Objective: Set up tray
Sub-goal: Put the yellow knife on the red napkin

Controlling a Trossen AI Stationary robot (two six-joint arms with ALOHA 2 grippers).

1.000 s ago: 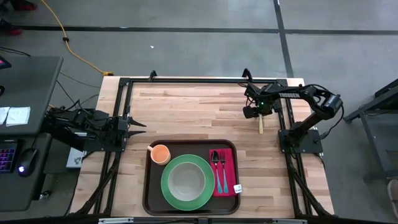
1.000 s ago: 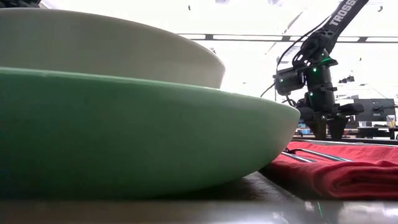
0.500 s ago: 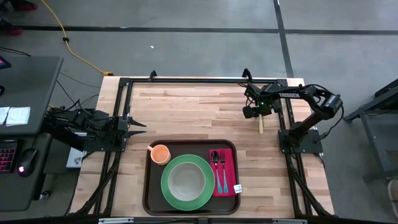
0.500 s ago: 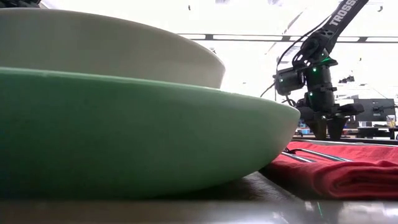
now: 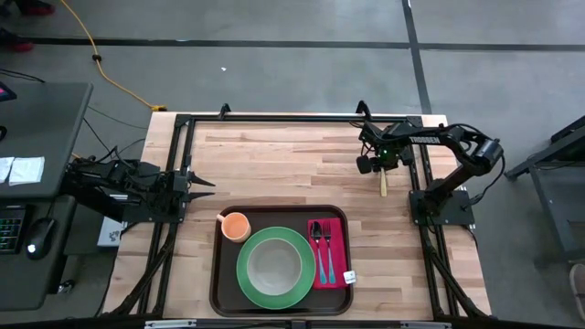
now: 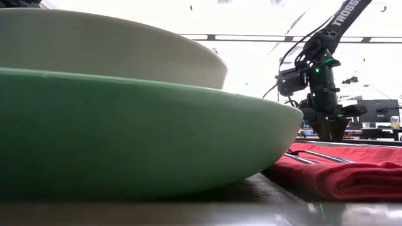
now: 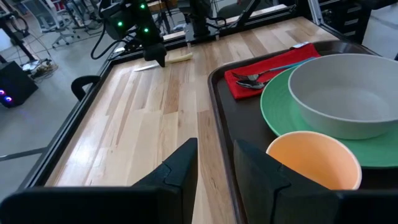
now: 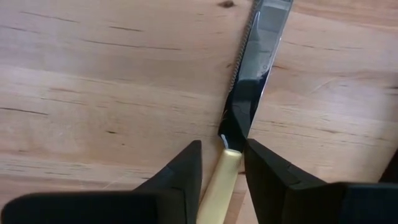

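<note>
The dark brown tray [image 5: 217,267] lies at the table's near edge. It carries a green plate [image 5: 245,279] with a grey bowl [image 5: 274,265], an orange cup [image 5: 236,225], and a red napkin [image 5: 338,265] with a fork [image 5: 316,236] and a spoon [image 5: 326,263]. A knife [image 5: 383,185] with a cream handle lies flat on the wood near the far right. My right gripper [image 5: 380,166] stands over it, pointing down and closing on it. My left gripper [image 5: 208,188] waits open at the table's left edge. My right gripper [image 8: 222,146] is closing around the knife's cream handle [image 8: 222,177] where it meets the blade [image 8: 258,43], one finger on each side. The fingers [image 6: 331,132] come from above, pointing down, and lie across the knife. The knife lies flat on the table.
The black metal frame [image 5: 274,119] runs round the table; its right post [image 5: 422,174] stands close beside my right gripper. Bare wood [image 5: 274,164] stretches between the tray and the far rail. In the low view the plate [image 6: 125,132] and bowl [image 6: 113,44] fill the foreground.
In the low view my right gripper's fingers have come closer together around the knife during the last half second. The knife has stayed flat in its place.
</note>
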